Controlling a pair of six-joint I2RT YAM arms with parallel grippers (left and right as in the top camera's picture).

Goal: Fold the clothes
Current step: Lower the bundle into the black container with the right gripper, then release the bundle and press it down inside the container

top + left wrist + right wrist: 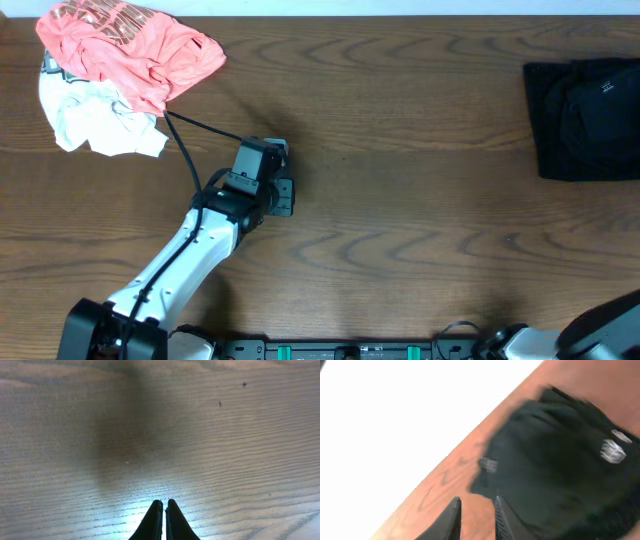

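Observation:
The clothes, a folded black garment point(585, 118), lie at the table's far right edge. In the blurred right wrist view the black garment point(555, 460) fills the right side, with small white marks on it. My right gripper point(476, 498) hovers over bare wood beside the garment's edge. Its jaws stand a little apart with nothing between them, and its right finger point(502, 520) overlaps the cloth's edge in that view. My left gripper point(164, 501) is shut and empty over bare table, left of centre point(280, 180).
A coral-pink printed shirt point(130, 45) lies heaped on a white garment point(95, 120) at the back left corner. The right arm's base point(610, 330) shows at the bottom right. A black cable point(200, 125) runs from the left arm toward the heap.

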